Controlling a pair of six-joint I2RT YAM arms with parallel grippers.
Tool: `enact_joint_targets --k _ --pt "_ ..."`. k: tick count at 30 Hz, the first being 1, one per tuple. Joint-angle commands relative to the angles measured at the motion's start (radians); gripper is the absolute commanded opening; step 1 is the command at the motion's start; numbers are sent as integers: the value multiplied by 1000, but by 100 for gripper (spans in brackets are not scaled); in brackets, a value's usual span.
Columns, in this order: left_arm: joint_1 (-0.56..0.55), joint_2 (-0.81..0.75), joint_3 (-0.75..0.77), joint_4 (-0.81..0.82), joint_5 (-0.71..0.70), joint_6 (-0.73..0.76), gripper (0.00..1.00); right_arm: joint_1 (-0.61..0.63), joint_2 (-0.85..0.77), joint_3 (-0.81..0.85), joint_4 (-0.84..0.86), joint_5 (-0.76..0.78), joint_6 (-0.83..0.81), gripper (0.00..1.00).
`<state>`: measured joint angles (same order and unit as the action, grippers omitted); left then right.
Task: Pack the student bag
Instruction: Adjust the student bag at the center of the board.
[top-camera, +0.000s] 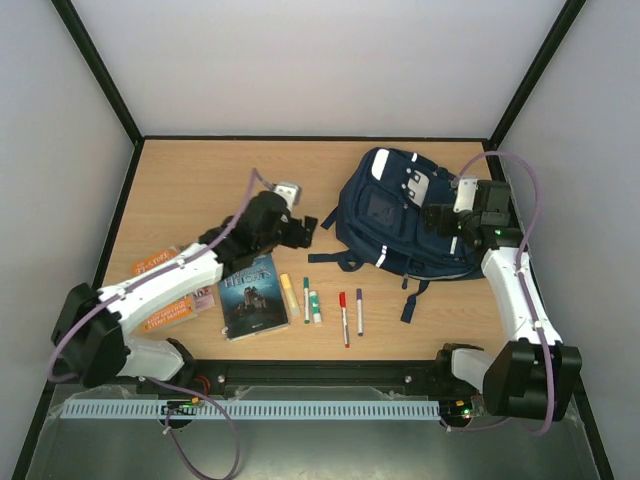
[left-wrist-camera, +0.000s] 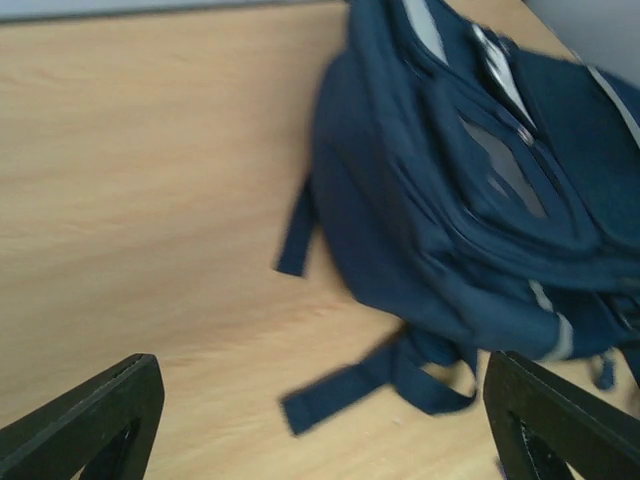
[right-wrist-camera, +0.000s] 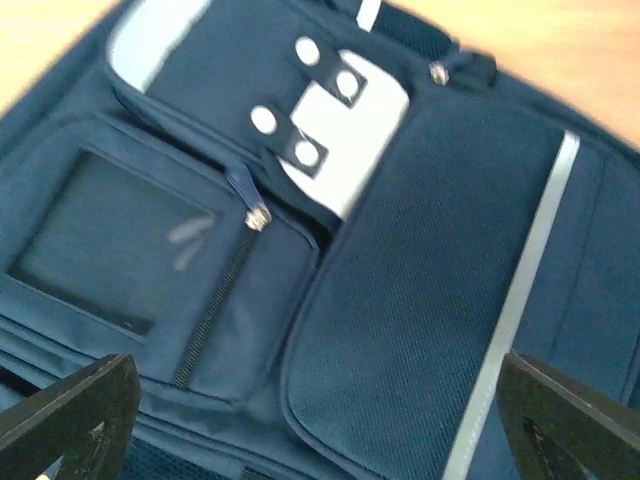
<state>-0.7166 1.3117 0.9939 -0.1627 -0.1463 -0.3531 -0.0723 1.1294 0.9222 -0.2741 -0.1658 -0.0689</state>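
The navy student bag (top-camera: 405, 215) lies flat at the right of the table, front pockets up. My left gripper (top-camera: 308, 232) is open and empty, hovering just left of the bag; in the left wrist view the bag (left-wrist-camera: 460, 190) and a loose strap (left-wrist-camera: 370, 380) lie ahead of its fingers (left-wrist-camera: 100, 410). My right gripper (top-camera: 440, 220) is open above the bag's right side; in the right wrist view it looks down on the zipped pocket (right-wrist-camera: 230, 290) and mesh panel (right-wrist-camera: 430, 300).
A dark book (top-camera: 250, 295), a yellow highlighter (top-camera: 289, 291), green markers (top-camera: 310, 300), a red pen (top-camera: 343, 317) and a purple pen (top-camera: 360, 311) lie in a row near the front. An orange book (top-camera: 165, 290) lies under the left arm.
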Motion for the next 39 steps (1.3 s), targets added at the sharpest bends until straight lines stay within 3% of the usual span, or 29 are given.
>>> enact_joint_targets --k 1,6,11,20,25,33,39 --pt "-104 120 32 79 73 -76 90 -61 51 -23 -102 -35 -128 96" --pt "-202 317 129 91 111 -108 86 -149 140 14 -223 -52 -258 90" --pt "-255 493 240 91 182 -162 85 -260 220 42 -299 -34 -358 98" --pt "-304 688 403 68 271 -224 82 -392 335 64 -309 -2 -421 100" --pt "-305 771 487 32 256 -216 98 -399 350 31 -287 6 -471 100" --pt "-243 830 534 -4 231 -210 99 -396 347 -52 -306 -119 -653 100" --pt "-148 843 554 -21 194 -155 99 -354 373 -77 -371 -208 -686 100"
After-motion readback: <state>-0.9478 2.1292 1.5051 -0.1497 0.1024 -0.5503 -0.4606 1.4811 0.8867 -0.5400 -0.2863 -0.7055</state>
